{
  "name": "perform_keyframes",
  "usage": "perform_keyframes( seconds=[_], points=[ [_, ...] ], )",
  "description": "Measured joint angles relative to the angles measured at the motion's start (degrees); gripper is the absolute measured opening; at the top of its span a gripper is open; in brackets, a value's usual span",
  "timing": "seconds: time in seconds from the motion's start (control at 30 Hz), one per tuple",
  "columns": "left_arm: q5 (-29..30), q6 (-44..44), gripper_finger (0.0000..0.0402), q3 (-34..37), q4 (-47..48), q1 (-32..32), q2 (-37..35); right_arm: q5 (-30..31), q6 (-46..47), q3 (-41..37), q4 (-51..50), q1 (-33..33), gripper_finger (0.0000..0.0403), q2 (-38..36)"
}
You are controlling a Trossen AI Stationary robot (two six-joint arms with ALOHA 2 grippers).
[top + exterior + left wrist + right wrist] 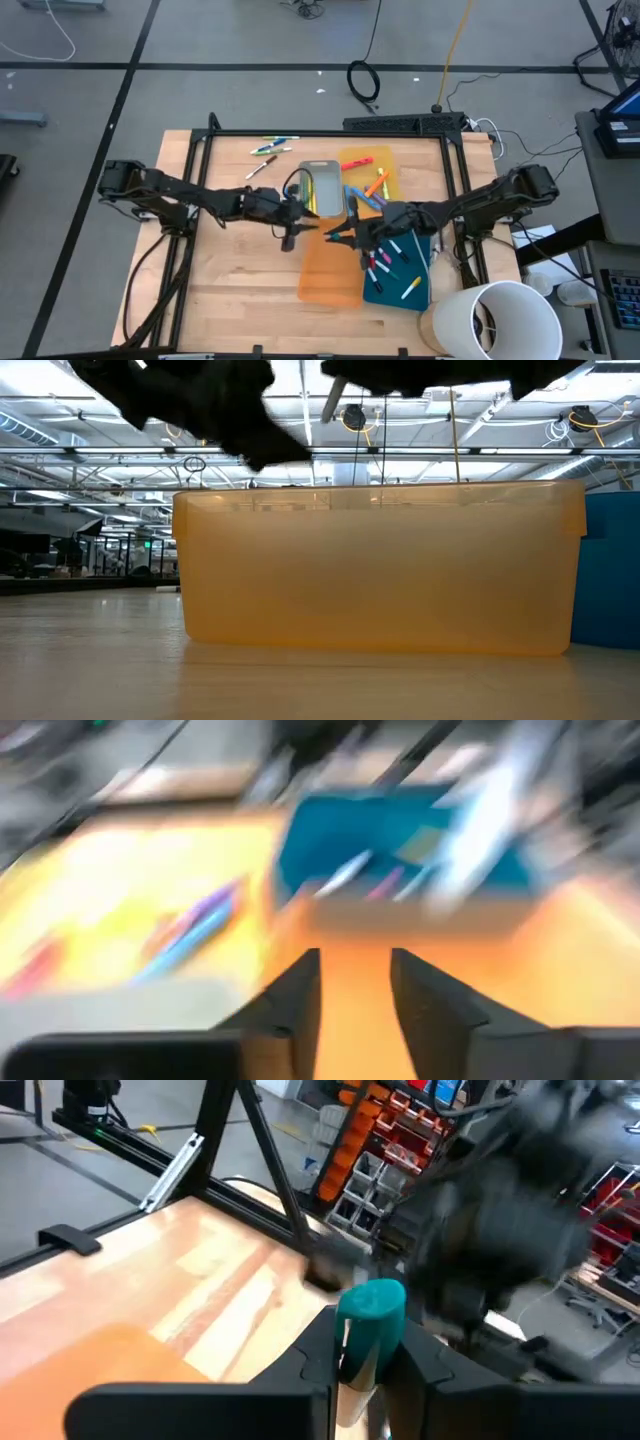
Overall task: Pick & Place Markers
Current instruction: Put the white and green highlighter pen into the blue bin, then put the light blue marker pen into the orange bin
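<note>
Overhead, the right end effector point(365, 1355) grips a teal-capped marker point(370, 1318); the left end effector point(355, 990) stands parted, empty.

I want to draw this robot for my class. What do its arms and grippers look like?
Draw two thin black arms, built from chunky jointed pieces, reaching in from each side of the table. Black cables hang off them near the table's edges. The left gripper has two flat, dark, wedge-shaped fingers set side by side. The right gripper has the same dark fingers. No stickers or markings show.

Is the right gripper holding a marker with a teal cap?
Yes, the right gripper is shut on a marker whose teal cap sticks up between its dark fingers.
</note>
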State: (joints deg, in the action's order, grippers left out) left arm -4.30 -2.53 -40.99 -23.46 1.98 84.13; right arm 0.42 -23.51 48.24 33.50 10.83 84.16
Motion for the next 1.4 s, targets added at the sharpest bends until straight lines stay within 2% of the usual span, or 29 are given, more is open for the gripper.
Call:
perform_keyframes(
  seconds=[0.1,0.17,0.23,0.37,0.47,0.57,0.67,0.73,0.87,1.07,1.23,1.4],
  points=[
    [13.05,-1.19,0.0166,0.24,10.42,1.45,-2.86,3.56,0.43,0.04,-5.23,2.19,0.0036,-3.57],
    [17.03,-1.90,0.0192,-0.05,13.16,2.04,-4.11,6.41,2.81,0.06,-10.70,3.73,0.0036,-6.50],
    [18.04,-1.18,0.0211,0.11,17.83,2.56,-5.41,8.49,7.80,0.18,-17.04,5.12,0.0036,-9.84],
    [18.12,4.20,0.0234,0.07,23.63,2.47,-5.45,8.25,21.36,0.46,-30.97,6.89,0.0036,-15.46],
    [18.15,8.86,0.0238,0.06,27.24,2.05,-4.42,3.45,31.20,0.41,-44.17,7.23,0.0036,-17.29],
    [17.79,14.71,0.0239,0.19,30.88,1.51,-2.52,-0.91,36.92,-1.67,-50.73,7.23,0.0036,-17.33],
    [16.54,20.10,0.0239,0.11,31.40,0.97,-0.90,-5.09,40.74,-4.41,-51.12,6.95,0.0036,-17.27],
    [15.94,23.07,0.0239,0.15,32.30,0.64,-0.02,-5.71,42.05,-5.53,-50.99,6.37,0.0047,-17.33],
    [15.85,26.71,0.0239,0.15,31.88,0.54,0.24,-5.29,42.27,-6.11,-50.90,5.23,0.0103,-17.32],
    [16.22,25.13,0.0239,0.15,31.90,0.54,0.24,-3.27,42.29,-6.11,-49.90,3.48,0.0162,-17.33],
    [17.07,25.49,0.0239,0.15,32.10,0.54,0.24,-3.31,37.88,-6.11,-43.46,3.38,0.0183,-17.33],
    [21.46,27.93,0.0239,0.15,34.76,0.54,0.24,-3.43,33.35,-6.11,-37.55,3.38,0.0185,-17.33]
  ],
)
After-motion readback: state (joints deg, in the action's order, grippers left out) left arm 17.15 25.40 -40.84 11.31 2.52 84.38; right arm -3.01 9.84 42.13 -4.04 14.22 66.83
